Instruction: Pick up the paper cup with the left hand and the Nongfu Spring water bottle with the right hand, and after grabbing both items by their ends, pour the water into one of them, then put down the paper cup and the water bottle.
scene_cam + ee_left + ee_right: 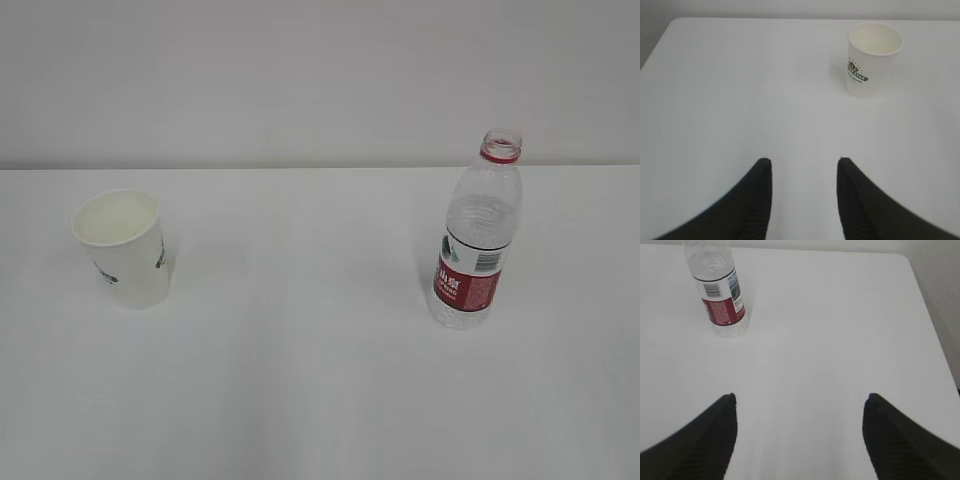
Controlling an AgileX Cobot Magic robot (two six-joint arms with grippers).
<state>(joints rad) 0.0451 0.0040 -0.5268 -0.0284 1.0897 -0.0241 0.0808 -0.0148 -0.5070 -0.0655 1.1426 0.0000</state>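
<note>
The cup [122, 248] stands upright on the left of the white table [300, 380], mouth up, well apart from the bottle [478, 232], which stands upright on the right with no cap on. Neither arm shows in the exterior view.

In the left wrist view the left gripper [804, 167] has its jaws spread partway with only bare table between them; the cup [871, 59] sits ahead and to the right, well clear. In the right wrist view the right gripper [800, 402] has its jaws spread wide and holds nothing; the bottle [719, 290] stands ahead and to the left.

The cup is likely very light and thin-walled. A hard squeeze would probably buckle it, and a nudge from one jaw could tip or slide it. The rolled rim stiffens the top, so a gentle hold on the upper wall seems the safer place, leaving the mouth free to take water. Whether it holds any water cannot be told.

The bottle looks like soft ribbed plastic. How much water it holds is hard to judge. With no cap, a firm pinch on the thin wall could push water out. The labelled lower body offers a straighter surface to take hold of, keeping the neck free for pouring. The plastic may be slippery.
</note>
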